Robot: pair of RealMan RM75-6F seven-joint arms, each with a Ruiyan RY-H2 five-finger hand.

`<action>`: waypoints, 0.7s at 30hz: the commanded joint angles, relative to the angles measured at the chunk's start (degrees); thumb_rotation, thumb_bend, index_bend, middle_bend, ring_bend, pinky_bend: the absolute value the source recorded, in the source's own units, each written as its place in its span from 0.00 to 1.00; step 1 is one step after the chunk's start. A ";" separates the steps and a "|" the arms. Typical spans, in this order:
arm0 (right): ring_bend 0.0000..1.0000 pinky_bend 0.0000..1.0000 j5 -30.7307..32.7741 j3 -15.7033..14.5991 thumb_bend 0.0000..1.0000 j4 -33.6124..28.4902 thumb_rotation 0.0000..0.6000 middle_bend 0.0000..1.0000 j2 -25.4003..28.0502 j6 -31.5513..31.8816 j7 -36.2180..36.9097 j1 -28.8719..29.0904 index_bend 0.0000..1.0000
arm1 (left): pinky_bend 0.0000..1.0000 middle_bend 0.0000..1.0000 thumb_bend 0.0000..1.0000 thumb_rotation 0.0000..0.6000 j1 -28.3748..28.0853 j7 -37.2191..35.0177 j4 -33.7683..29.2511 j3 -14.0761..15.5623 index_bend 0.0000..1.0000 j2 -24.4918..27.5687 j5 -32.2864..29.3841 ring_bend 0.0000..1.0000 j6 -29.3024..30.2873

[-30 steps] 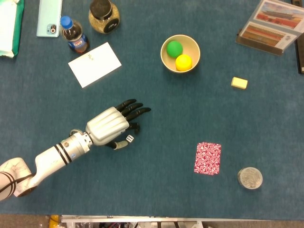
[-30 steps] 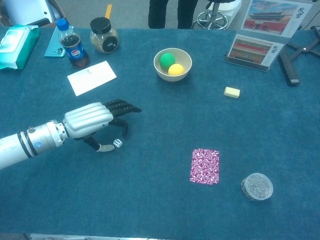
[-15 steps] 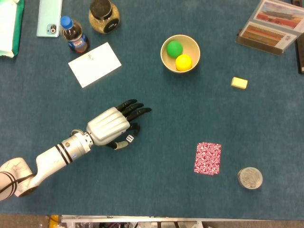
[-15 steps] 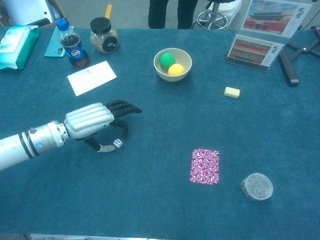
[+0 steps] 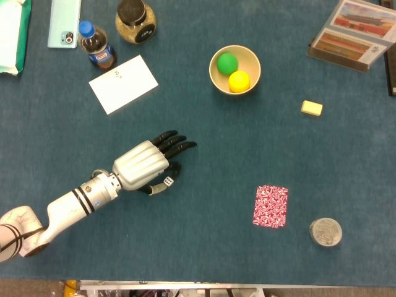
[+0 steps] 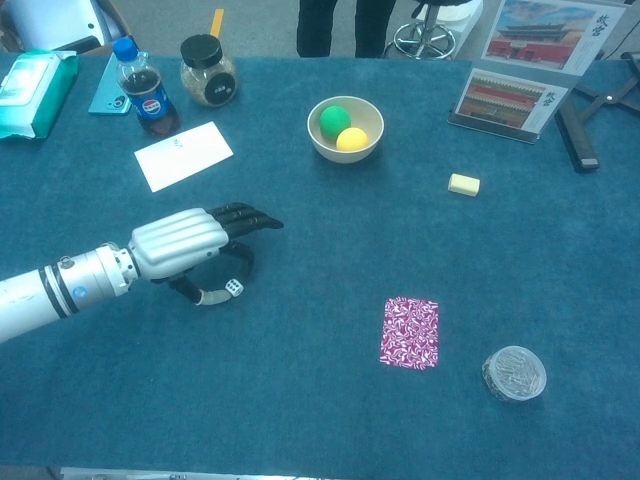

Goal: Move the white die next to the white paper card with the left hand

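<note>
The white die [image 5: 169,180] lies on the blue table cloth, left of centre. My left hand [image 5: 143,163] hovers over it from the left, palm down. The thumb tip sits just left of the die [image 6: 232,288] and one finger curls down just behind it; a narrow gap shows on the finger side. The other fingers [image 6: 250,215] stretch out flat above the cloth. The white paper card [image 5: 123,84] lies well up the table from the hand [image 6: 185,243], near the back left. My right hand shows in neither view.
A cola bottle [image 5: 96,47], a dark-lidded jar [image 5: 135,20] and a phone [image 5: 64,22] stand behind the card. A bowl [image 5: 218,76] holds a green and a yellow ball. A patterned red card [image 5: 271,206], a round clear tub of small metal pieces and a yellow block [image 5: 312,108] lie to the right.
The curled finger has crept slightly closer to the die. The die and the arm have stayed in place.
</note>
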 commanded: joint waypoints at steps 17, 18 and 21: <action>0.26 0.37 0.00 0.09 0.00 0.22 1.00 0.41 -0.10 0.25 0.26 -0.19 0.51 | 0.02 0.04 0.32 1.00 0.86 0.96 -2.24 -1.10 0.56 1.61 -0.50 0.00 3.50; 0.26 0.37 -0.03 0.08 0.00 0.20 1.00 0.41 -0.11 0.30 0.28 -0.23 0.51 | 0.02 0.04 0.32 1.00 1.01 1.29 -2.75 -1.41 0.56 2.00 -0.66 0.00 4.05; 0.26 0.37 -0.06 0.07 0.00 0.25 1.00 0.41 -0.17 0.46 0.47 -0.34 0.51 | 0.02 0.04 0.32 1.00 2.05 2.39 -4.78 -3.01 0.57 3.60 -1.82 0.00 6.67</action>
